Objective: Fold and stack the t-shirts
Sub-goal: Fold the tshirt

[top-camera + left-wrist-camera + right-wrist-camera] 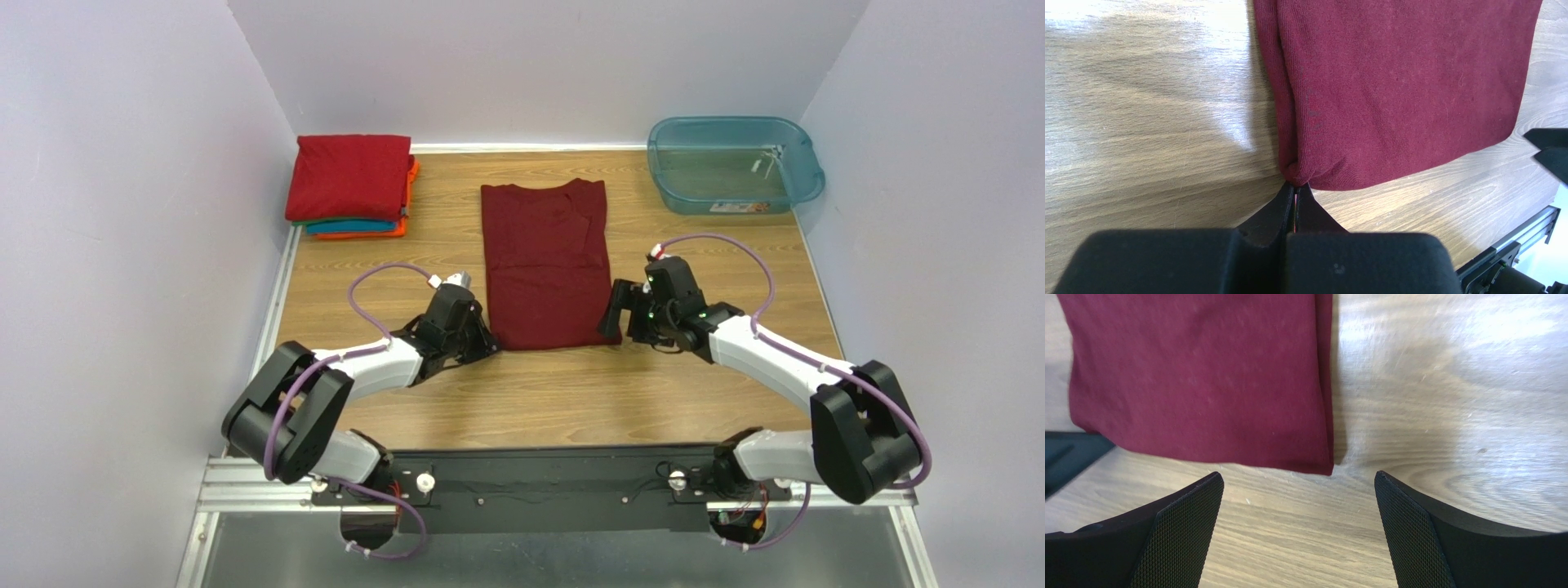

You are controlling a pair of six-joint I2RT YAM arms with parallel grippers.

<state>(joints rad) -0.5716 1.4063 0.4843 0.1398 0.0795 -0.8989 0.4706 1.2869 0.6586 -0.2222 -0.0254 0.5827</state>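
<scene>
Left wrist view: left jaws pinch a near corner of the maroon t-shirt (1401, 86), flat on the surface (687, 392). Right jaws stand wide; I must close them on the other corner, then fold.

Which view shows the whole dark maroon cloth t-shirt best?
Top external: the dark maroon cloth t-shirt lies there entire, folded lengthwise. Left wrist shows only the near part, one corner pinched by the shut left tool; right wrist the same part, the other corner ahead of the open right tool.

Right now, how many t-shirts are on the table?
5: maroon t-shirt mid-table; red t-shirt, green t-shirt, blue t-shirt and orange t-shirt stacked at back left. The stack may hide more.
</scene>
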